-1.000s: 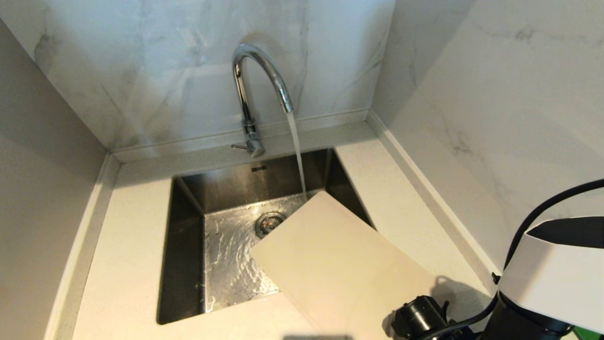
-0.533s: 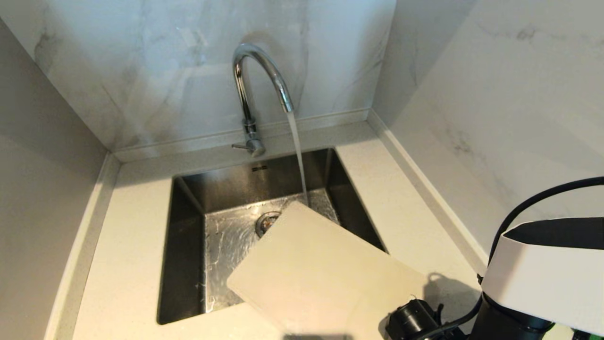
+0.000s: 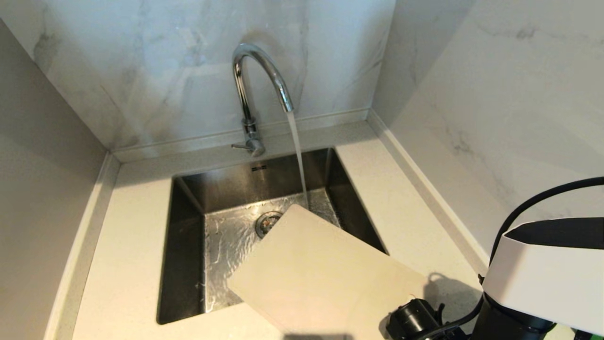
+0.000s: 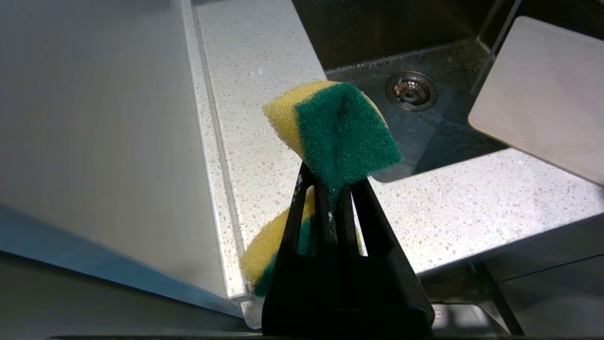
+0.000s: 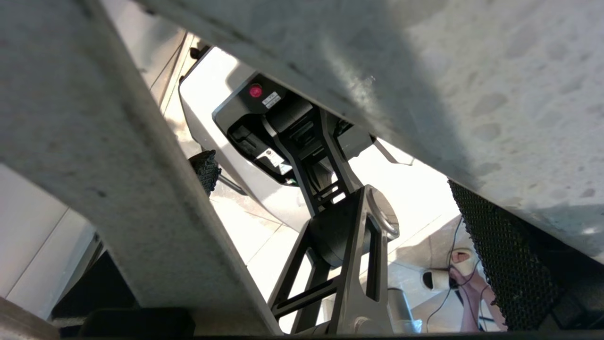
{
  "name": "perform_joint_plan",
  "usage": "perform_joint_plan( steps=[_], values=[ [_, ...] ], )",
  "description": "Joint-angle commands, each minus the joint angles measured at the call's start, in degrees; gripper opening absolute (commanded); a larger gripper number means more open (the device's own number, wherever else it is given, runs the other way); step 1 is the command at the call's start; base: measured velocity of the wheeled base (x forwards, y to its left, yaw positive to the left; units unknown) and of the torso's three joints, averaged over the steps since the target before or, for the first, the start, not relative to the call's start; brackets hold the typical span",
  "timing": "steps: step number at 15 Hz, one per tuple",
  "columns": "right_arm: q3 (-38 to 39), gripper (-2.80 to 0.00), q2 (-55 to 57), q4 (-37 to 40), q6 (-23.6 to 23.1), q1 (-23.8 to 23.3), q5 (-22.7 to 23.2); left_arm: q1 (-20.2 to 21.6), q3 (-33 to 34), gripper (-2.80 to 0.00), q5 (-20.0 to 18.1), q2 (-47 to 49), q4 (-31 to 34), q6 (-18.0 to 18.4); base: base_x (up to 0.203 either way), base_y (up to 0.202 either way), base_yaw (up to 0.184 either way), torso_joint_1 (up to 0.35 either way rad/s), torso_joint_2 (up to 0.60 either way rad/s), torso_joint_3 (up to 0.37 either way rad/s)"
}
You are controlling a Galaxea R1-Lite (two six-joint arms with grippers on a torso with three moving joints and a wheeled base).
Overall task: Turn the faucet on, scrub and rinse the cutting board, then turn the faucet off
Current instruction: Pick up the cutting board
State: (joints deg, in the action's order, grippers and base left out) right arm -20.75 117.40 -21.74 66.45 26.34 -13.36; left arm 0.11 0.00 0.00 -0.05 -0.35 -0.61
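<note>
The chrome faucet [image 3: 259, 80] is running; its stream [image 3: 297, 156] falls into the sink right beside the far corner of the cutting board [image 3: 321, 274]. The pale beige board hangs tilted over the sink's near right corner. My right arm's wrist [image 3: 415, 321] is at its near end. In the right wrist view the right gripper [image 5: 330, 177] has its fingers [image 5: 495, 264] spread wide in the board's [image 5: 472, 71] handle slot, carrying it. Well above the counter's front left, my left gripper [image 4: 332, 182] is shut on a yellow-and-green sponge [image 4: 335, 127]. The faucet's lever [image 3: 243, 147] points left.
The steel sink [image 3: 188, 245] is wet, with a drain strainer [image 3: 269, 222] in the middle. Speckled white counter [image 3: 127, 264] surrounds it. Marble walls close in behind and on the right, and a grey panel [image 3: 42, 189] on the left.
The board has swung left and toward me with the right arm, so its far corner is out from under the stream. It has barely moved in the last half second. Water keeps running.
</note>
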Motion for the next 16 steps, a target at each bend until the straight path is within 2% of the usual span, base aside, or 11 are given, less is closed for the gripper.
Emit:
perform_joint_plan(
  steps=[1, 2, 3, 16],
  values=[
    [0.0, 0.00, -0.3, -0.3, 0.3, 0.0, 0.0, 0.0, 0.0, -2.80, 0.0, 0.0, -0.1, 0.0, 0.000, 0.000, 0.000, 0.000, 0.00, 0.000],
    [0.0, 0.00, -0.3, -0.3, 0.3, 0.0, 0.0, 0.1, 0.0, -2.80, 0.0, 0.0, -0.1, 0.0, 0.000, 0.000, 0.000, 0.000, 0.00, 0.000],
    [0.1, -2.80, -0.3, -0.3, 0.3, 0.0, 0.0, 0.0, 0.0, -2.80, 0.0, 0.0, -0.1, 0.0, 0.000, 0.000, 0.000, 0.000, 0.00, 0.000],
    [0.1, -2.80, -3.9, -0.3, 0.7, -0.1, 0.5, 0.1, 0.0, -2.80, 0.0, 0.0, -0.1, 0.0, 0.000, 0.000, 0.000, 0.000, 0.00, 0.000]
  ],
)
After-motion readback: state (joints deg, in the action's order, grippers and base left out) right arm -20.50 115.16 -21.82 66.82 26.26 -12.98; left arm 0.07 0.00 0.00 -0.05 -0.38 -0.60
